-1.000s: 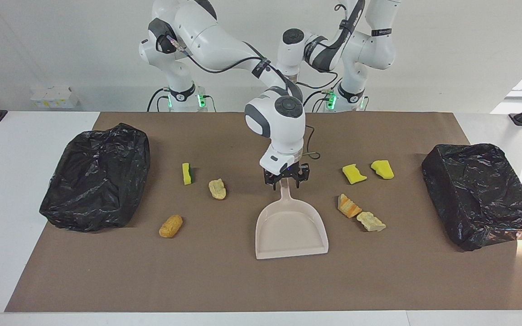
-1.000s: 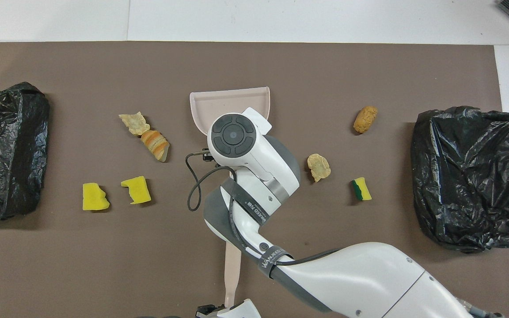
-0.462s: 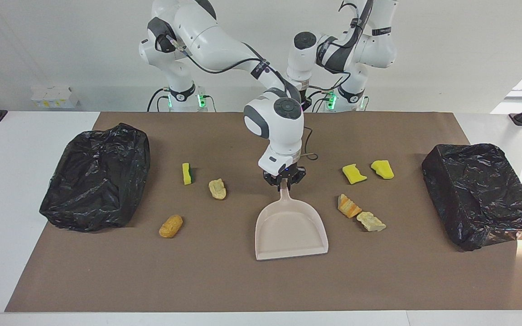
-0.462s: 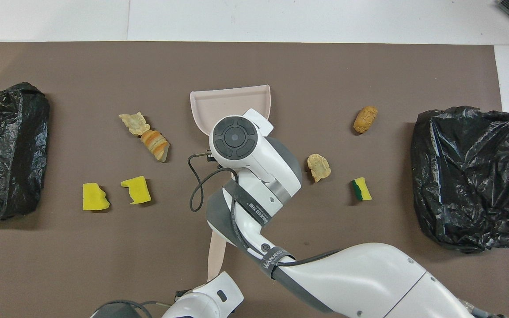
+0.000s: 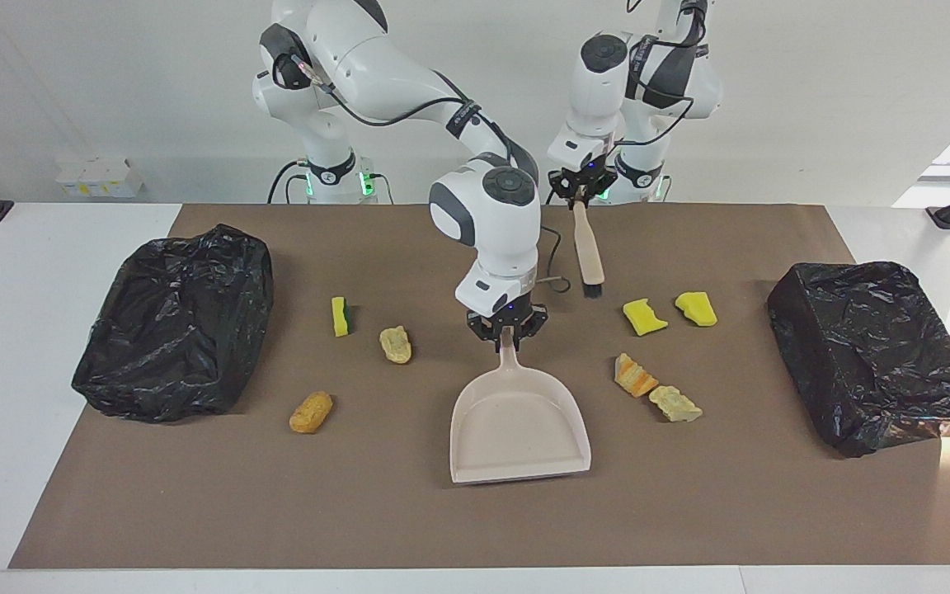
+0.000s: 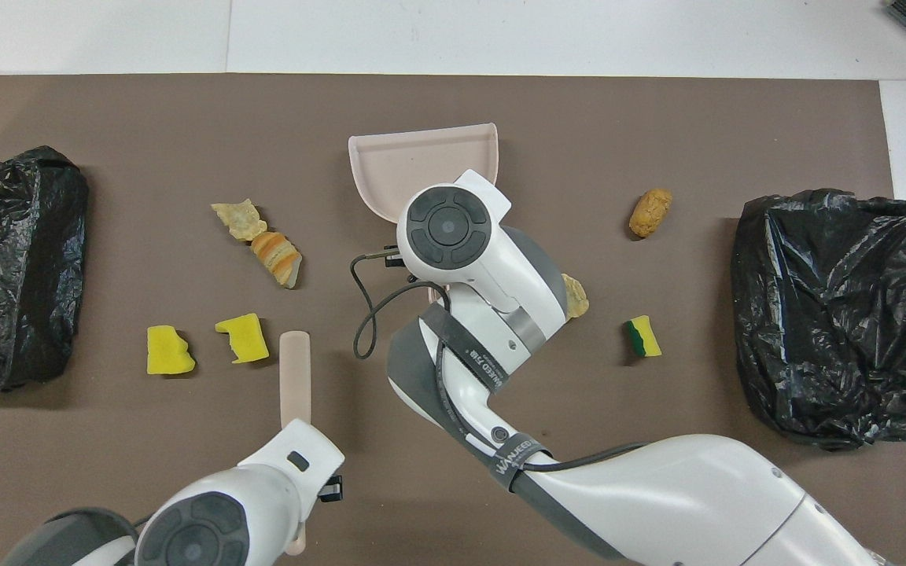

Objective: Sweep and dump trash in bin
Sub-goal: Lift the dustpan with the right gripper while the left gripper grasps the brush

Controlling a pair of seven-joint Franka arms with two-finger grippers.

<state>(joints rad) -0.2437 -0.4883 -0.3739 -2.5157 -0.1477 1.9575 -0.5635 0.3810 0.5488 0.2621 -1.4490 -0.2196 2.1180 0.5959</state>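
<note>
Right gripper (image 5: 507, 333) is clamped on the handle of the beige dustpan (image 5: 519, 425), mid-table; we see the pan's mouth facing away from the robots. In the overhead view the wrist covers the handle, so we read the grip from the facing view.

Left gripper (image 5: 580, 186) is up in the air over the robots' edge of the brown mat (image 5: 409, 511), its fingers pinched on the handle of the brush (image 5: 588, 250). The brush is roughly level, pointing away from the robots, bristles lowest.

We count seven pieces of trash, all on the mat, none in the pan. Toward the right arm's end: a green-backed sponge piece (image 5: 341, 317), a tan lump (image 5: 396, 344) beside it, and an orange lump (image 5: 311, 412) farther from the robots. Toward the left arm's end: two yellow sponge pieces (image 5: 645, 317) (image 5: 696, 308) side by side, and farther from the robots an orange-striped lump (image 5: 633, 375) touching a beige lump (image 5: 674, 404).

A bin lined with a black bag (image 5: 174, 322) sits at the right arm's end; a second black-lined bin (image 5: 875, 353) sits at the left arm's end.
</note>
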